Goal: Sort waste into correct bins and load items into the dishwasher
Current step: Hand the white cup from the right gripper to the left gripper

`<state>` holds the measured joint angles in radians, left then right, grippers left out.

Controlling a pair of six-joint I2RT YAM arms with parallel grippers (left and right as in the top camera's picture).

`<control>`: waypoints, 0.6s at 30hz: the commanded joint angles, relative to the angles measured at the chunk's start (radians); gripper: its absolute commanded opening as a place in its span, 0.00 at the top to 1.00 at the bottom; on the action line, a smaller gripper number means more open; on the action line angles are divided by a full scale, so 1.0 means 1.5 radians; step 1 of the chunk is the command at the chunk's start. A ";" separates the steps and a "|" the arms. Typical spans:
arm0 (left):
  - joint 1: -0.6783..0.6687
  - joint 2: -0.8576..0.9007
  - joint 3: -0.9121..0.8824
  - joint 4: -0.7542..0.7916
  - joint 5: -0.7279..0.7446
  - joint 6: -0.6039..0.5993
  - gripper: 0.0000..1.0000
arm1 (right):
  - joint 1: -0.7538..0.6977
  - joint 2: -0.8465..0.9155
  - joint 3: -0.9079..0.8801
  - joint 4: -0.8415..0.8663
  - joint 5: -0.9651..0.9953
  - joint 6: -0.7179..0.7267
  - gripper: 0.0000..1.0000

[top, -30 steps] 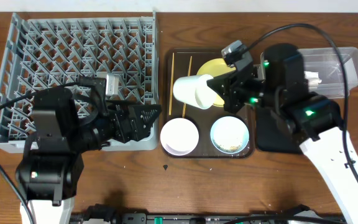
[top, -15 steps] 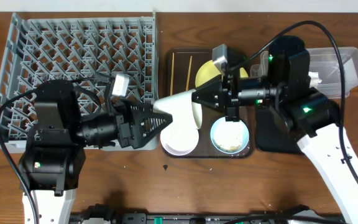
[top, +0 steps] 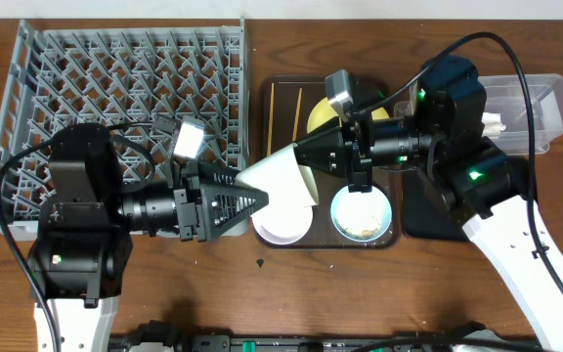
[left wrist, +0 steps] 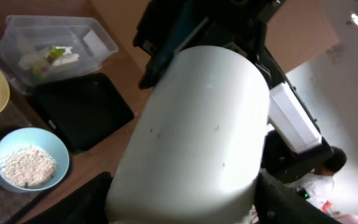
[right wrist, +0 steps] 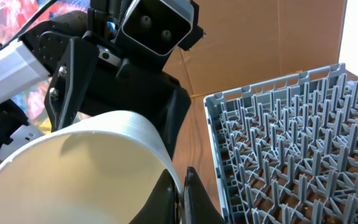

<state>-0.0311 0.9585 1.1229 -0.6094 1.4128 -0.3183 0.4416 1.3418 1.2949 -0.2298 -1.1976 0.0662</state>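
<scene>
Brown wood grain runs across the whole worktop. The right gripper (right wrist: 180,193) is closed on the rim of the single white cup (top: 283,176), which hangs on its side in the air. The left gripper (left wrist: 185,205) meets the cup's base. Its fingers (left wrist: 79,199) are spread wide on either side, and I cannot tell whether they press on the cup.

Below the cup is the left edge of a brown tray (top: 285,108) at mid-table. On the tray are two chopsticks (top: 272,112), one yellow plate (top: 323,110) and two bowls. The white bowl (top: 281,220) is partly hidden by the cup, and the blue bowl (top: 335,213) holds pale crumbs (top: 365,232).

One grey rack (top: 115,78) fills the far left corner. Toward the right edge, the right arm covers much of a black tray (top: 416,215). Behind that is a clear tub (top: 560,98) holding a white napkin (top: 492,122) and a green sachet (left wrist: 56,53).
</scene>
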 commanded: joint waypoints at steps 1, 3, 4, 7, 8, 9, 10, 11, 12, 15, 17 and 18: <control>-0.005 -0.001 0.010 -0.001 0.036 -0.001 0.35 | 0.019 0.005 0.003 0.009 0.030 0.021 0.99; -0.005 -0.001 0.010 -0.001 0.036 -0.001 0.34 | 0.028 0.005 0.003 0.022 0.030 0.023 0.99; -0.005 -0.001 0.010 -0.001 0.036 -0.001 0.24 | 0.033 0.005 0.003 0.028 0.032 0.023 0.99; -0.005 -0.001 0.010 -0.001 0.037 -0.001 0.20 | 0.051 0.005 0.003 0.037 0.066 0.031 0.99; -0.004 -0.001 0.010 -0.001 0.043 -0.001 0.19 | 0.054 0.005 0.003 0.036 0.073 0.031 0.99; -0.004 -0.001 0.010 -0.001 0.050 -0.001 0.18 | 0.057 0.006 0.003 0.036 0.078 0.031 0.99; -0.004 -0.001 0.010 -0.001 0.055 -0.001 0.19 | 0.059 0.006 0.003 0.037 0.079 0.031 0.99; -0.004 -0.001 0.010 -0.001 0.058 -0.001 0.19 | 0.060 0.007 0.003 0.037 0.078 0.031 0.99; -0.004 -0.001 0.010 -0.001 0.059 -0.001 0.21 | 0.060 0.007 0.003 0.037 0.079 0.031 0.99; -0.004 -0.001 0.010 -0.001 0.058 -0.001 0.25 | 0.058 0.008 0.003 0.035 0.078 0.035 0.99; -0.004 -0.001 0.010 -0.001 0.058 -0.001 0.28 | 0.058 0.007 0.003 0.031 0.078 0.035 0.99; -0.004 -0.001 0.010 -0.001 0.058 -0.001 0.30 | 0.058 0.008 0.003 0.031 0.078 0.035 0.99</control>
<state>-0.0338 0.9585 1.1229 -0.6125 1.4769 -0.3180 0.5167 1.3422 1.2949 -0.1833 -1.1183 0.1070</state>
